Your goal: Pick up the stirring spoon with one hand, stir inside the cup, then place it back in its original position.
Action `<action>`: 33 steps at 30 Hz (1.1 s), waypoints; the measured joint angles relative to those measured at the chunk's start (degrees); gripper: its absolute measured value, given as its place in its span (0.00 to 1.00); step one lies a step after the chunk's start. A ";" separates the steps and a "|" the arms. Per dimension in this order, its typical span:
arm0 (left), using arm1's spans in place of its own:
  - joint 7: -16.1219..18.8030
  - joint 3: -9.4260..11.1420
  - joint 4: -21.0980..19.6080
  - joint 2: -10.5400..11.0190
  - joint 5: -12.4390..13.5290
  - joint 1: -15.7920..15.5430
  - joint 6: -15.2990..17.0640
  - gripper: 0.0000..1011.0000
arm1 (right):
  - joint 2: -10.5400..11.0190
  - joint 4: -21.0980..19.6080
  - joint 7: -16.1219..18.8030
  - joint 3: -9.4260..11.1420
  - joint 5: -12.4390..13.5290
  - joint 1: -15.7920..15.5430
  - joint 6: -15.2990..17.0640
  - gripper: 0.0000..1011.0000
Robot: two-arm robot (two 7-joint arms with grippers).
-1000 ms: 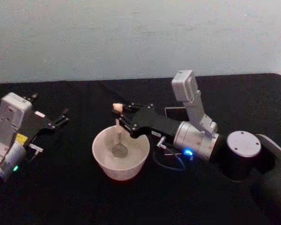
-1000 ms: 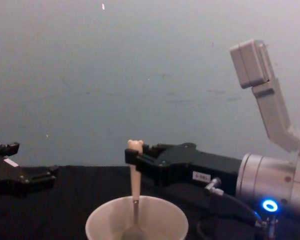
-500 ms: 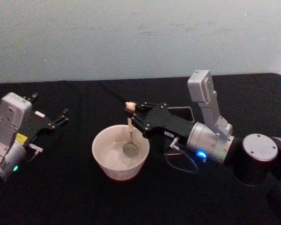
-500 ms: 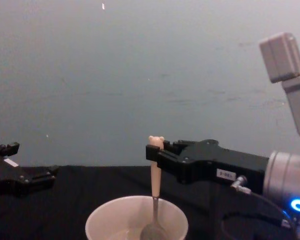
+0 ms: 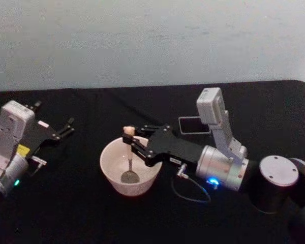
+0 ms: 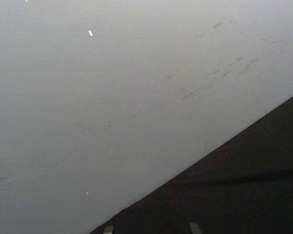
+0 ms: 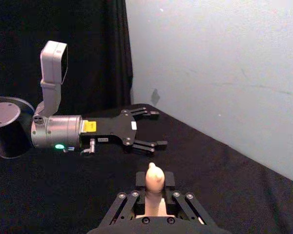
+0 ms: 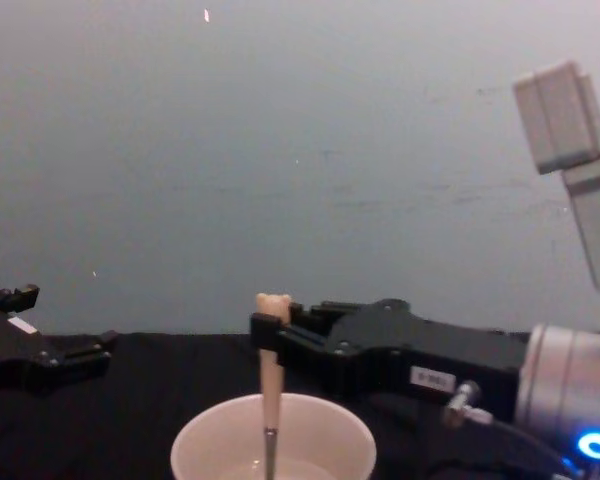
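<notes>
The cream-white cup (image 5: 112, 175) stands at the table's middle, and its rim also appears low in the chest view (image 8: 195, 433). The stirring spoon (image 5: 128, 159) stands nearly upright in it, bear head up and bowl near the cup's bottom; its beige handle (image 8: 270, 375) rises above the rim. My right gripper (image 5: 127, 139) reaches in from the right and is shut on the spoon's handle just below the bear head (image 7: 154, 178). My left gripper (image 5: 70, 125) rests open at the far left, well apart from the cup, and also appears in the right wrist view (image 7: 151, 128).
A dark square holder (image 5: 192, 124) lies on the black table (image 5: 81, 213) behind my right arm. A loose cable (image 5: 190, 193) hangs under the right wrist, close to the cup's right side. A pale wall (image 5: 142, 40) closes off the back.
The right gripper has swept the spoon from the cup's right side back toward its left and front, with the bowl still inside the cup. The left arm has stayed put.
</notes>
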 joint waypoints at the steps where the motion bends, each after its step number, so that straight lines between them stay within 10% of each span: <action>1: 0.00 0.00 0.00 0.00 0.00 0.00 0.00 0.99 | -0.25 0.28 -0.04 -0.12 -0.05 0.21 -0.03 0.21; 16: 0.00 0.00 0.00 0.00 0.00 0.00 0.00 0.99 | -5.83 8.81 -4.00 -0.11 -2.46 5.99 -0.19 0.21; 33: 0.00 0.00 0.00 0.00 0.00 0.00 0.00 0.99 | -2.97 4.52 -5.58 2.66 -3.72 3.04 1.04 0.21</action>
